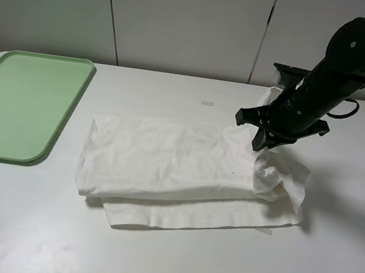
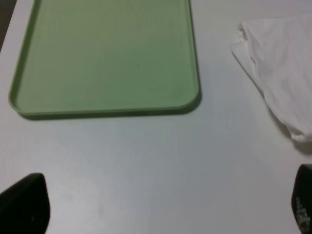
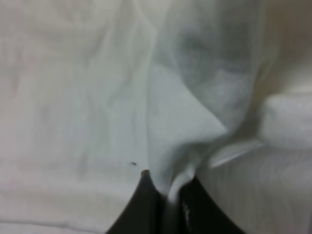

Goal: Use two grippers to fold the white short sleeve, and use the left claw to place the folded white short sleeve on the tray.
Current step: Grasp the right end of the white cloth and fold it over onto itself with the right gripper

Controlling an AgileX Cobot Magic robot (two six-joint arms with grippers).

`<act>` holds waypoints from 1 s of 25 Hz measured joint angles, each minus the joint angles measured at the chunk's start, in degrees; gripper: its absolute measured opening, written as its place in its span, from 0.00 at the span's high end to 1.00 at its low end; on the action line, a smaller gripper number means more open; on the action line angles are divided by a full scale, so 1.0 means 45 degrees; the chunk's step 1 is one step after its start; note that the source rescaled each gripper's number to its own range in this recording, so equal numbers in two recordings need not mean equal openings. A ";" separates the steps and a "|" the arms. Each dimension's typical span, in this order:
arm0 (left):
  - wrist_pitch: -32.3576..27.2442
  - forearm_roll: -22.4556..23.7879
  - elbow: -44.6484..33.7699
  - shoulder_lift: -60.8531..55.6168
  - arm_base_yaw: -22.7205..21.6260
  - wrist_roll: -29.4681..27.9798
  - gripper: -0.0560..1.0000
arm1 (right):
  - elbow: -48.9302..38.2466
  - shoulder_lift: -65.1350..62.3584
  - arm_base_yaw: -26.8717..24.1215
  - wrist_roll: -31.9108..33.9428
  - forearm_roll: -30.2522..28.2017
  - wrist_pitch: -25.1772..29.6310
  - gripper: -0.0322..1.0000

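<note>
**White short sleeve pinched at its 3 o'clock end**

It lies folded and wrinkled in the middle of the table. The right gripper is clamped tight on a raised pinch of cloth. The green tray sits at 9 o'clock, apart from the shirt. The left gripper hovers near the tray, jaws spread wide, holding nothing.

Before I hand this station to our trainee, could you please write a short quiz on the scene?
1. Which gripper is shut on the white short sleeve? A left, B right, C both.
2. True or false: the white short sleeve lies on the tray.
3. Fill in: the jaws of the left gripper stand ____ above the table.
Key: 1 B, the right gripper pinches a fold. 2 False, it lies on the table. 3 open.
</note>
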State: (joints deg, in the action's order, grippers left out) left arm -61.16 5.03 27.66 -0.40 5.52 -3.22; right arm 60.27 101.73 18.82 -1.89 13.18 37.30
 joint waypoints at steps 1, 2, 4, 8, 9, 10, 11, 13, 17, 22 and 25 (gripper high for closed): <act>0.0000 0.0000 0.0000 0.0000 0.0000 0.0000 0.00 | 0.0000 0.0000 0.0000 0.0000 0.0011 0.0000 0.91; 0.0000 0.0000 0.0000 0.0000 0.0000 0.0000 0.00 | 0.0000 0.0000 0.0000 0.0000 0.0005 0.0000 0.91; 0.0000 0.0000 0.0000 0.0000 0.0000 0.0000 0.00 | 0.0000 0.0000 0.0000 0.0000 0.0015 0.0000 0.91; 0.0000 0.0000 0.0000 0.0000 0.0000 0.0000 0.00 | 0.0000 0.0000 0.0000 0.0000 0.0029 0.0000 0.91; 0.0000 0.0000 0.0000 0.0000 0.0000 0.0000 0.00 | 0.0000 0.0000 0.0000 0.0000 0.0060 0.0012 0.91; 0.0000 0.0000 0.0000 0.0000 0.0000 0.0000 0.00 | 0.0000 0.0000 0.0000 0.0000 0.0102 0.0012 0.91; 0.0000 0.0000 0.0000 0.0000 0.0000 0.0000 0.00 | 0.0000 0.0000 0.0000 0.0000 0.0200 0.0012 0.91; 0.0000 0.0000 0.0000 0.0000 0.0000 0.0000 0.00 | 0.0000 0.0000 0.0190 0.0000 0.0287 0.0020 0.91; 0.0000 0.0000 0.0000 0.0000 0.0000 0.0000 0.00 | 0.0000 0.0198 0.0558 0.0000 0.0344 -0.0035 0.91; 0.0000 0.0000 0.0000 0.0000 0.0000 0.0000 0.00 | 0.0000 0.0510 0.0595 0.0000 0.0467 -0.0161 0.91; 0.0000 0.0000 0.0000 0.0000 0.0000 0.0000 0.00 | 0.0000 0.1045 0.0595 0.0000 0.0684 -0.0325 0.91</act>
State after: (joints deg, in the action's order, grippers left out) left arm -61.16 5.03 27.66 -0.40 5.52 -3.22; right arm 60.27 106.43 21.50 -1.89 16.26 35.84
